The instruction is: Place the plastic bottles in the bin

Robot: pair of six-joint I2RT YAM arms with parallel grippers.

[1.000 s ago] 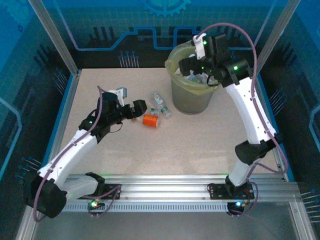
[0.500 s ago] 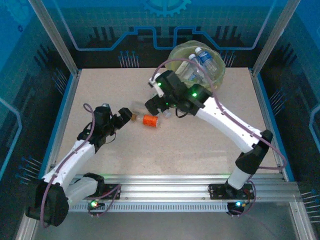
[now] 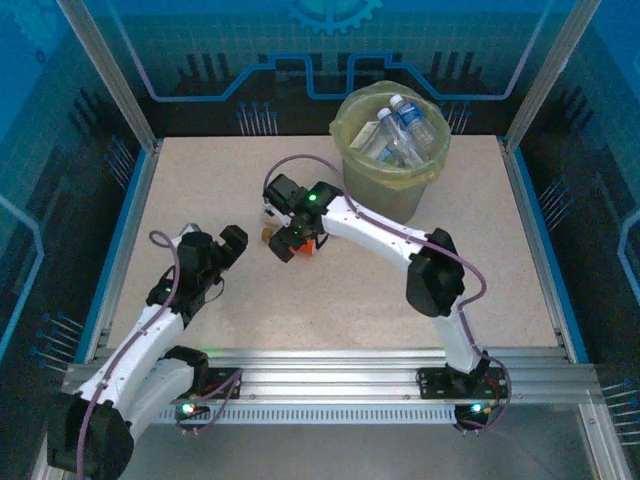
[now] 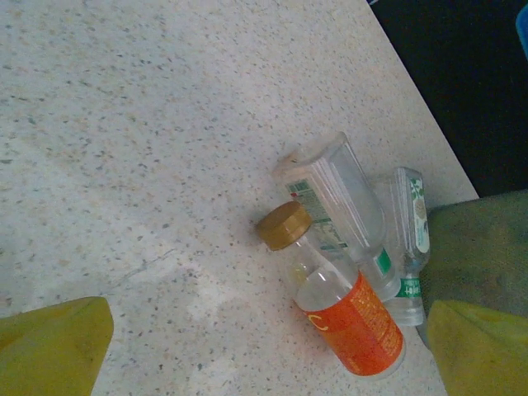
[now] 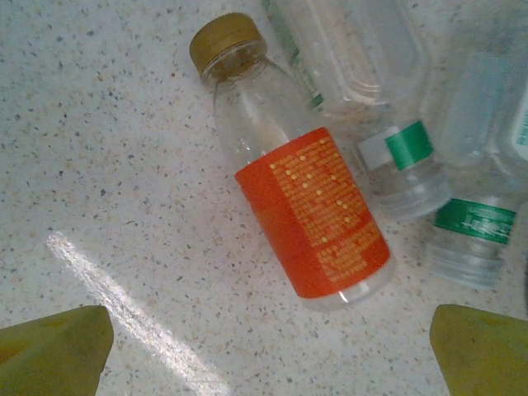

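The bin (image 3: 385,195) stands at 1 o'clock on the table (image 3: 200,180). Several bottles (image 3: 405,118) lie inside it, one with a blue label.

Three more bottles lie in a cluster on the table at 8 o'clock from the bin. The orange bottle (image 5: 318,214) has a gold cap (image 5: 223,37), and that cap points to 11 o'clock in the right wrist view. Two clear bottles (image 5: 363,66) with green bands lie against its 1 o'clock side, and they touch each other. In the left wrist view the farther clear one lies just beside the bin's wall.

The right gripper (image 5: 268,353) hangs over the orange bottle. Its jaws are wide apart and grip nothing. Its yellow fingertips (image 5: 54,351) sit at 7 and 5 o'clock in its own view, with the bottle lying between and ahead of them.

The left gripper (image 4: 264,351) is at 9 o'clock from the cluster, near it but apart, and faces it. Its jaws are also spread wide and empty.
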